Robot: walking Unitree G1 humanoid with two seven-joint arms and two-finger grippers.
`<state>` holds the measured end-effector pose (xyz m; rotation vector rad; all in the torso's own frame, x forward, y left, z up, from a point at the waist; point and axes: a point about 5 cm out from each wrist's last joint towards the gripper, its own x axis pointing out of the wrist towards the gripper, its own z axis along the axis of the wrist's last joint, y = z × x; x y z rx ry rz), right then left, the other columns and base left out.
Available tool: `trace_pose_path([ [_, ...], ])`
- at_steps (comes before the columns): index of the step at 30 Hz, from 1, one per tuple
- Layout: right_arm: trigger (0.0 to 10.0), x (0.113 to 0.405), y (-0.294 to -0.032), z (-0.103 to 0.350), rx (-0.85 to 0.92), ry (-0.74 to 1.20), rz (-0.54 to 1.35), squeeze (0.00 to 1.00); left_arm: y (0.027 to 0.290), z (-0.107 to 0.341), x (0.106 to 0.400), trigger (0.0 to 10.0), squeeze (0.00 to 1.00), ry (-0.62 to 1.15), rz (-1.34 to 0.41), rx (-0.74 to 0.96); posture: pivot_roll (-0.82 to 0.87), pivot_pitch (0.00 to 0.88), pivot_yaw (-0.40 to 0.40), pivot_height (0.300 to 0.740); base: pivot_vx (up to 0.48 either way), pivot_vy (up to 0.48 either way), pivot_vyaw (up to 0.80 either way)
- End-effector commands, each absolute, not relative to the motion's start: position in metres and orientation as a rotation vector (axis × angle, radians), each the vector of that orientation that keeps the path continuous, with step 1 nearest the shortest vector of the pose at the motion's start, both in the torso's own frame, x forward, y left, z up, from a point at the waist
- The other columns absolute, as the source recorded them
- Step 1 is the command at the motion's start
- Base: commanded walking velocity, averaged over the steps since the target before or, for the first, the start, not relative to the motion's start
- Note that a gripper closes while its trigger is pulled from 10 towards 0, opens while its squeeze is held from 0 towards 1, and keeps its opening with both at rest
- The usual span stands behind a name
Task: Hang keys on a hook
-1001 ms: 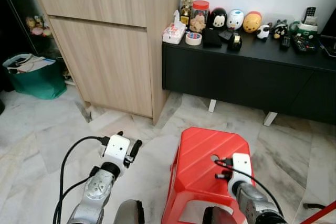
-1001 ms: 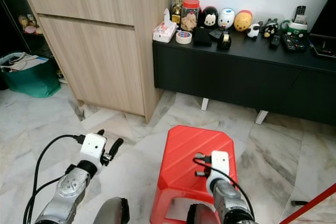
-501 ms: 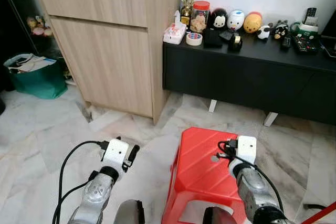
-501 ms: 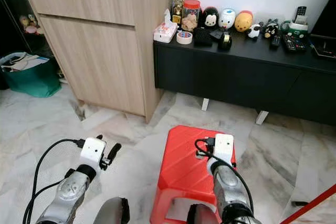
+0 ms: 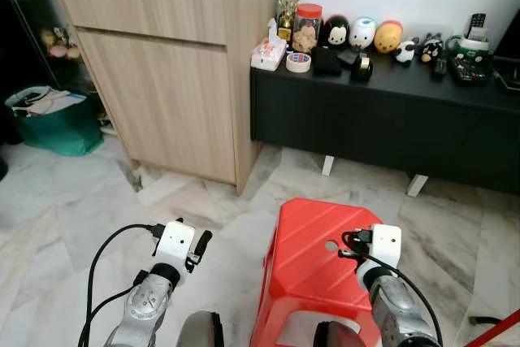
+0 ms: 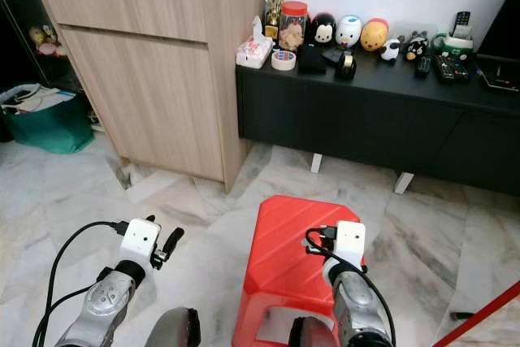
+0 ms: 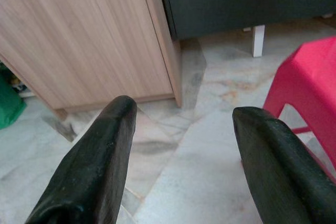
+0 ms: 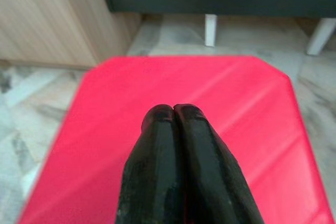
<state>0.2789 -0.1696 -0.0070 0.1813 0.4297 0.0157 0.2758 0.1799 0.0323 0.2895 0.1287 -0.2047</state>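
2 grippers are what I have in front of me, both low over a pale marble floor [image 5: 73, 201], and I take the red plastic stool [image 5: 313, 258] as my landmark. My right gripper [image 8: 173, 113] hangs directly above the stool's seat with its 2 black fingers pressed flat together, tips touching and nothing between them. My left gripper [image 7: 181, 116] sits off to the stool's left over bare floor; its fingers [image 7: 102, 150] stand wide apart and carry nothing, and between them I can see the corner of the wooden cabinet [image 5: 175, 79] with the stool's edge showing just past one finger. That cabinet stands beyond the stool and to its left, butted against a low black sideboard [image 5: 382, 119] that runs behind the stool and off to the right. On the sideboard, at the end nearest the cabinet, I make out a tissue pack [image 5: 269, 50], a roll of tape [image 5: 299, 61], a red-lidded jar [image 5: 308, 26] and a row of small rounded figures [image 5: 363, 32] (too small for me to say more). A green bag [image 5: 53, 123] sits on the floor far to the stool's left, past the cabinet. As for keys or a hook, I cannot pick either out.
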Motion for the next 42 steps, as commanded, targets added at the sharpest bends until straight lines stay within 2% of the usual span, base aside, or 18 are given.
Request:
trace_pose_path([
  [1,10.0,0.288,-0.168,0.003,0.189,0.385,0.034,0.00,0.179,0.036,0.280,10.0,0.00,0.117,-0.213,0.299,0.08,0.000,-0.036,0.665,0.000,0.000,0.00],
  [15,10.0,0.295,-0.168,0.017,0.186,0.337,0.076,0.00,0.181,0.043,0.284,10.0,0.00,0.084,-0.211,0.305,0.08,0.000,-0.039,0.740,0.000,0.000,0.00],
  [28,10.0,0.310,-0.160,0.042,0.112,0.288,0.192,0.00,0.181,0.068,0.295,10.0,0.00,-0.012,-0.244,0.320,0.07,0.000,-0.043,0.740,0.000,0.000,0.00],
  [33,10.0,0.316,-0.155,0.050,-0.018,0.338,0.298,0.00,0.168,0.082,0.300,10.0,0.00,-0.037,-0.375,0.295,0.07,0.000,-0.047,0.740,0.000,0.000,0.00],
  [42,10.0,0.329,-0.146,0.082,-0.065,0.288,0.321,0.00,0.140,0.094,0.296,10.0,0.00,-0.029,-0.601,0.253,0.07,0.000,-0.050,0.740,0.000,0.000,0.00],
])
